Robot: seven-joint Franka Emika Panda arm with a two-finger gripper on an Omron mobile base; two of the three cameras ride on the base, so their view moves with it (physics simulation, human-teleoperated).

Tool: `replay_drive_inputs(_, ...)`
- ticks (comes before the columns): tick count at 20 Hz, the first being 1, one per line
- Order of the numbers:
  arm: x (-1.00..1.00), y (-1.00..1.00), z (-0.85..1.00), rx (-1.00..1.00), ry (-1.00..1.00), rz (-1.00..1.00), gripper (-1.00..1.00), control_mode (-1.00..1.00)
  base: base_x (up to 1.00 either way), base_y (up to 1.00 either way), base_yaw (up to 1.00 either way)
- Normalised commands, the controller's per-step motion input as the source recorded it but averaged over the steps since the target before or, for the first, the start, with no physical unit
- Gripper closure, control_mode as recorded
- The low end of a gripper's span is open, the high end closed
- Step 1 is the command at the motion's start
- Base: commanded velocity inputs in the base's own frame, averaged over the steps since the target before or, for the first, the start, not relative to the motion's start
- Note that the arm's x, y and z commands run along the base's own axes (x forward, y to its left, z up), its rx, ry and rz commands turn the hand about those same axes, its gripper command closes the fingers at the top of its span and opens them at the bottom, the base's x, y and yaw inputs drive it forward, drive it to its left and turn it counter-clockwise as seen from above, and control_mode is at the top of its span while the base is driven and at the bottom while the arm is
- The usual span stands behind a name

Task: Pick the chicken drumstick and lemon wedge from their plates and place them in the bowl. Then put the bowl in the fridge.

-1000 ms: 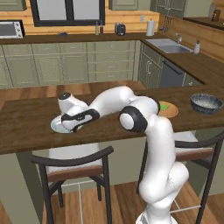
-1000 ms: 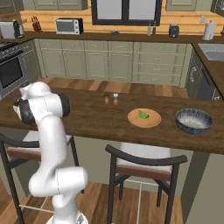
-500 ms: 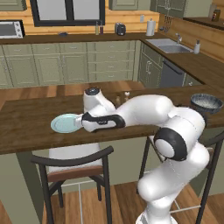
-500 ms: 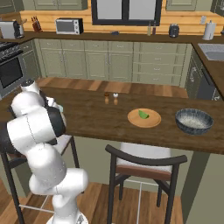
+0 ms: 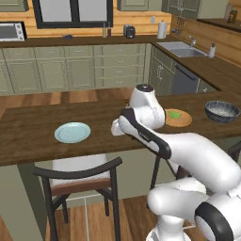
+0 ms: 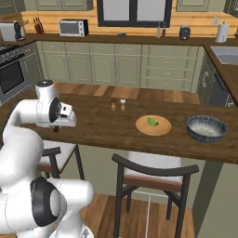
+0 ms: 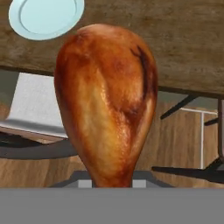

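In the hand view a glossy reddish-brown chicken drumstick [image 7: 107, 100] rises close to the camera, thin end down between my fingers. My gripper [image 6: 56, 126] is shut on it above the counter's near edge, right of the pale blue plate [image 5: 72, 132], which lies bare. The lemon wedge [image 6: 152, 122] rests on the tan wooden plate [image 6: 160, 129] further right. Past that stands the dark patterned bowl [image 6: 206, 128] with nothing in it. The fridge is out of view.
Two small shakers [image 6: 117, 104] stand near the far edge of the wooden counter [image 6: 107, 125]. Dark-framed chairs [image 6: 155, 174] with pale seats are tucked under its near side. Green cabinets and a sink [image 5: 182, 49] line the back.
The arm has swung right from over the blue plate, carrying the drumstick off it; the plate is left bare. Lemon wedge, tan plate and bowl have not moved.
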Motion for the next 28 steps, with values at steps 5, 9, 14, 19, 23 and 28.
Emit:
replay_drive_inputs(5, -1.0, -0.96, 0.19, 0.0, -0.13, 0.02, 1.0, -1.0, 0.0, 0.0, 0.0)
replay_drive_inputs(9, -0.96, -0.8, 0.38, 0.0, -0.29, 0.01, 1.0, -1.0, 0.0, 0.0, 0.0)
replay_drive_inputs(14, -0.47, -0.37, 0.56, 0.02, -0.14, 0.0, 1.0, -1.0, 0.0, 0.0, 0.0)
replay_drive_inputs(19, -0.19, -0.25, 0.34, 0.0, 0.0, -0.02, 1.0, 1.0, -0.22, -0.38, -0.01)
replay_drive_inputs(23, 0.0, 0.0, 0.0, 0.0, 0.0, 0.0, 1.0, 1.0, -0.76, -1.0, 0.0)
replay_drive_inputs(28, 0.0, 0.0, 0.0, 0.0, 0.0, 0.0, 1.0, 1.0, -0.32, -1.0, 0.0)
